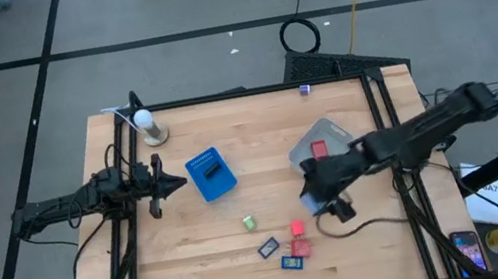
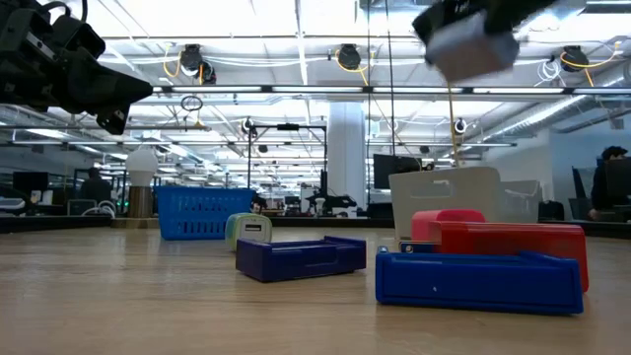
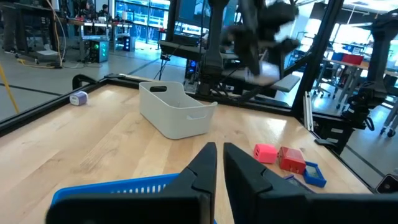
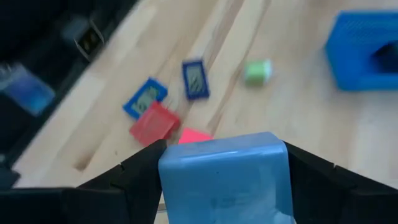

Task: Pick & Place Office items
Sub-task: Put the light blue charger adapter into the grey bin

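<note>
My right gripper is shut on a light-blue block and hangs above the table's right middle, seen high up in the low view. Below it on the wood lie a green bit, two red blocks and two dark flat rectangles with blue edges, each flat on the table. My left gripper waits at the table's left, level, shut and holding nothing, its tips just short of the blue tray. My right gripper pinches the light-blue block by two opposite sides between its two fingers. The fingers slant downward from the table's right side. The block is lifted clear of the table, well above the loose pieces.
A light-grey tub with a red piece in it stands at the right middle. A white bulb on a stand is at the far left, a small purple piece at the far edge. Black rails run along both sides.
</note>
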Motion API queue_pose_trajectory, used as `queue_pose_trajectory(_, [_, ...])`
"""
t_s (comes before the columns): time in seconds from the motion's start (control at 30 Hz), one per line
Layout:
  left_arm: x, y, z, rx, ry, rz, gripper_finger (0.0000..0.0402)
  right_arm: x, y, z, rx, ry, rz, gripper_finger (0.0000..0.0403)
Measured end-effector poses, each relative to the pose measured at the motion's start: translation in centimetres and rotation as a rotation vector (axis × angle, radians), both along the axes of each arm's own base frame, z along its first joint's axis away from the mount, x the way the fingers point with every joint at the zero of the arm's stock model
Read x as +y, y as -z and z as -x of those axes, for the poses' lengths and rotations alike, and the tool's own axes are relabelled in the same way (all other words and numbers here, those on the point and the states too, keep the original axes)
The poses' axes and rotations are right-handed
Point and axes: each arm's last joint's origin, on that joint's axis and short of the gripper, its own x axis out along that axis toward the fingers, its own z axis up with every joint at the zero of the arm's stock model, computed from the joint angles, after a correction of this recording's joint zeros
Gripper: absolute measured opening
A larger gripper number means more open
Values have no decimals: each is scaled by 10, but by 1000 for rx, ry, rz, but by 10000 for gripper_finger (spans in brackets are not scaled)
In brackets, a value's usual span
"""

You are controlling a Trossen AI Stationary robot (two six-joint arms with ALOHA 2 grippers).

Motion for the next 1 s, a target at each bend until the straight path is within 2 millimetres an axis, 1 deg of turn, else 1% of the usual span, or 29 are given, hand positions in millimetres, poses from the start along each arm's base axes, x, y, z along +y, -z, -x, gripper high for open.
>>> queue_pose_trajectory(0.1, [0,0,0,0,0,-4,32,-6,-22,17,-102,34,8,263])
queue_pose_trajectory(0.2, [0,0,0,0,0,-7,33,-11,-39,37,-227,34,-22,262])
queue_pose_trajectory(0.27, [0,0,0,0,0,-7,33,-15,-44,52,-306,30,-35,261])
queue_pose_trajectory(0.37, [0,0,0,0,0,-7,33,-22,-43,75,-409,47,-53,261])
queue_pose_trajectory(0.5, [0,0,0,0,0,-12,33,-31,-31,102,-548,105,-99,261])
queue_pose_trajectory(0.6, [0,0,0,0,0,-23,33,-35,-16,115,-641,148,-131,265])
queue_pose_trajectory(0.77, [0,0,0,0,-1,-24,33,-40,19,130,-738,159,-93,260])
queue_pose_trajectory(0.9, [0,0,0,0,0,-26,33,-44,40,139,-832,216,-92,260])
queue_pose_trajectory(1.0, [0,0,0,0,-1,-26,33,-46,53,145,-863,218,-106,262])
